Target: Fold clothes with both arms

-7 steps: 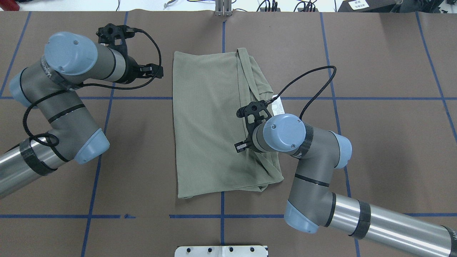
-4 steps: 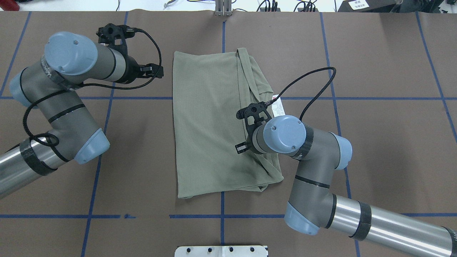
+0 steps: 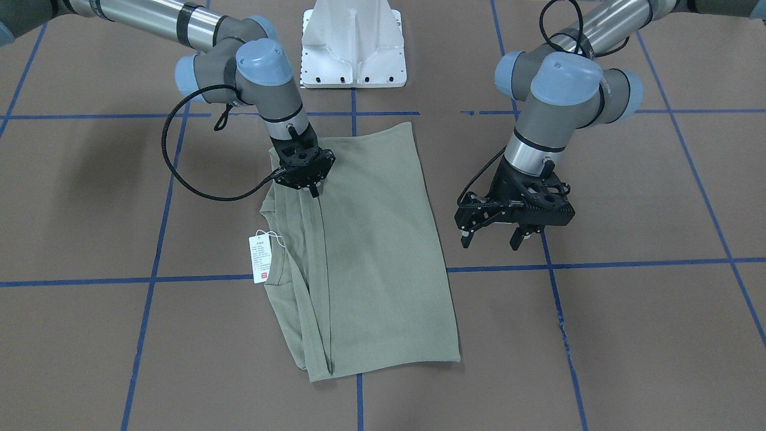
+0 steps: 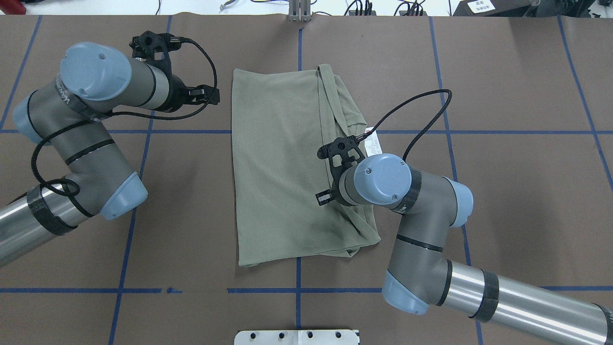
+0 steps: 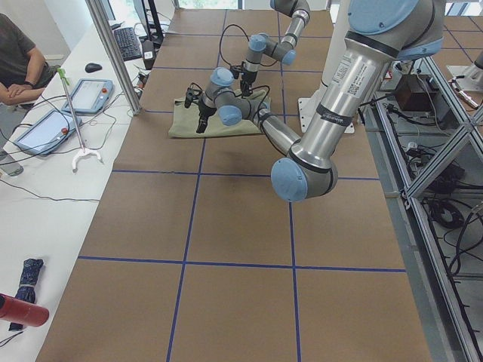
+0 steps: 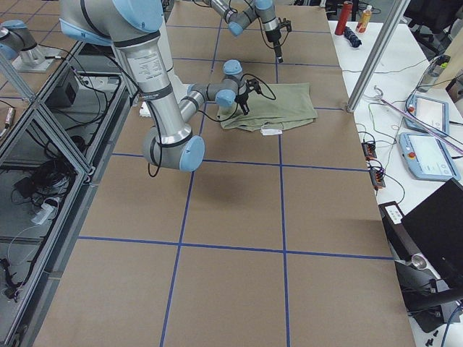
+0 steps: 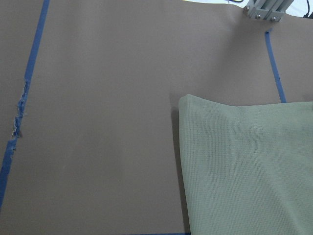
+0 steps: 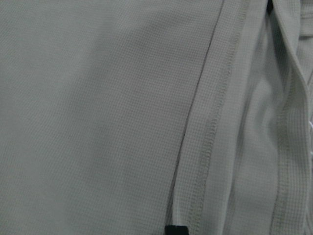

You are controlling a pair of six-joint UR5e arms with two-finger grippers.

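Note:
The pale green shirt (image 4: 278,163) lies flat mid-table, folded into a tall rectangle (image 3: 377,251). One side flap is turned over, and its stitched edge (image 8: 210,137) runs down the right half. The white hang tag (image 3: 261,257) sticks out beside it. My right gripper (image 3: 314,191) points down onto that flap edge. It is shut, with one black fingertip (image 8: 175,230) right at the seam. My left gripper (image 3: 492,240) hangs open above bare table beside the shirt's left edge (image 7: 186,147), holding nothing.
The white pedestal base (image 3: 353,48) stands at the robot's side of the table. A metal post (image 4: 300,12) sits at the far edge. Blue tape lines grid the brown surface. A person (image 5: 19,64) sits at a bench with tablets beyond the table.

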